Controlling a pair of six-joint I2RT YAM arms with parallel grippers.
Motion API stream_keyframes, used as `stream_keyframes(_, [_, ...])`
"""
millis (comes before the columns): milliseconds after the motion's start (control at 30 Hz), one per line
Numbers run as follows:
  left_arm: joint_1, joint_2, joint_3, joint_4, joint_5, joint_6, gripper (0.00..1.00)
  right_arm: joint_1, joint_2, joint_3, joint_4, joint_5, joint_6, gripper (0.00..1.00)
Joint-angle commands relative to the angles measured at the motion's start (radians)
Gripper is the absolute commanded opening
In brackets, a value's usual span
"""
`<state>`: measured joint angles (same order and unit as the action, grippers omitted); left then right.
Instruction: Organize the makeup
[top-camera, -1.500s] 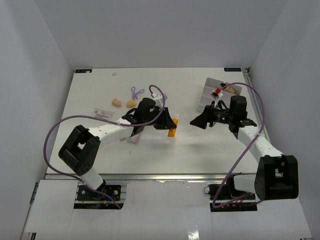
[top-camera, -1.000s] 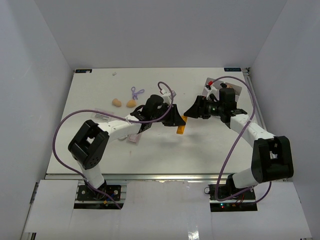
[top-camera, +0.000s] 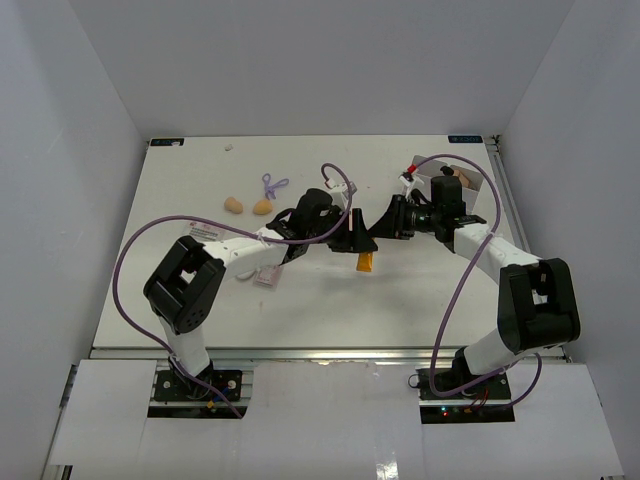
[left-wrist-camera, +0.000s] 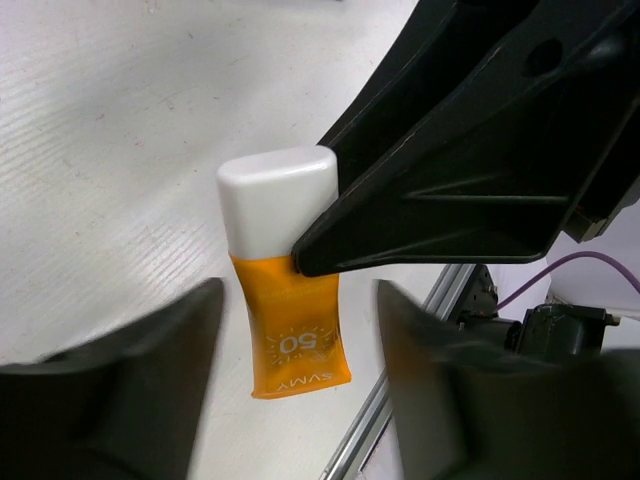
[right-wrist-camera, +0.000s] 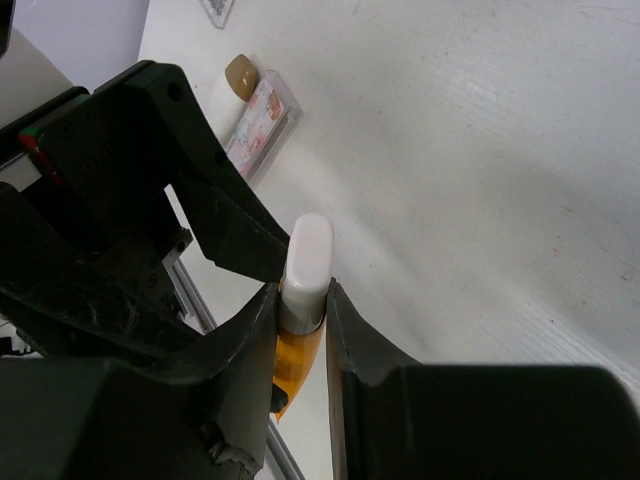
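Note:
The orange tube (top-camera: 365, 262) with a white cap hangs above the middle of the table, cap up. My right gripper (top-camera: 379, 235) is shut on the white cap (right-wrist-camera: 307, 262), one finger on each side. My left gripper (top-camera: 361, 246) sits right against it; its blurred fingers (left-wrist-camera: 150, 360) stand apart on both sides of the orange tube (left-wrist-camera: 290, 325) without touching it, so it is open. Other makeup lies at the left: two beige egg sponges (top-camera: 233, 205), a purple looped tool (top-camera: 272, 184), a pink packet (top-camera: 268, 277) and a white oval (top-camera: 245, 273).
The white tray (top-camera: 468, 180) stands at the back right, mostly hidden behind my right arm. A flat printed card (top-camera: 205, 230) lies near the left arm. Both arms' purple cables loop above the table. The table's near edge rail (left-wrist-camera: 370, 440) runs just beyond the tube.
The arms have closed in on each other over the table's middle. The right jaws have shut on the tube's cap, and the left jaws have spread off the tube.

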<state>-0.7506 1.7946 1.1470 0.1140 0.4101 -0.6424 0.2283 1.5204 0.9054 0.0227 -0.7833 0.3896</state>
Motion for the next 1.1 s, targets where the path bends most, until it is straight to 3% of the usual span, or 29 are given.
stream_keyframes(0, [-0.009,-0.055,0.031,0.014,0.006,0.013,0.82,-0.002,-0.014,0.046,0.03,-0.063,-0.053,0.08])
stream_keyframes(67, [-0.007,-0.075,0.022,-0.001,-0.005,0.024,0.92,-0.009,-0.016,0.073,0.003,-0.066,-0.109,0.08])
stream_keyframes(167, [-0.007,-0.122,0.007,-0.032,-0.033,0.057,0.98,-0.02,-0.022,0.139,-0.11,-0.026,-0.238,0.08])
stream_keyframes(400, [0.021,-0.3,-0.023,-0.225,-0.116,0.164,0.98,-0.044,-0.07,0.294,-0.221,0.129,-0.532,0.08])
stream_keyframes(667, [0.065,-0.574,-0.118,-0.472,-0.311,0.377,0.98,-0.041,-0.095,0.334,-0.163,0.404,-0.82,0.08])
stream_keyframes(867, [0.071,-0.713,-0.277,-0.471,-0.45,0.432,0.98,-0.035,-0.032,0.384,-0.132,0.523,-0.928,0.08])
stream_keyframes(1067, [0.071,-0.759,-0.329,-0.451,-0.471,0.428,0.98,-0.034,0.03,0.424,-0.07,0.619,-1.008,0.09])
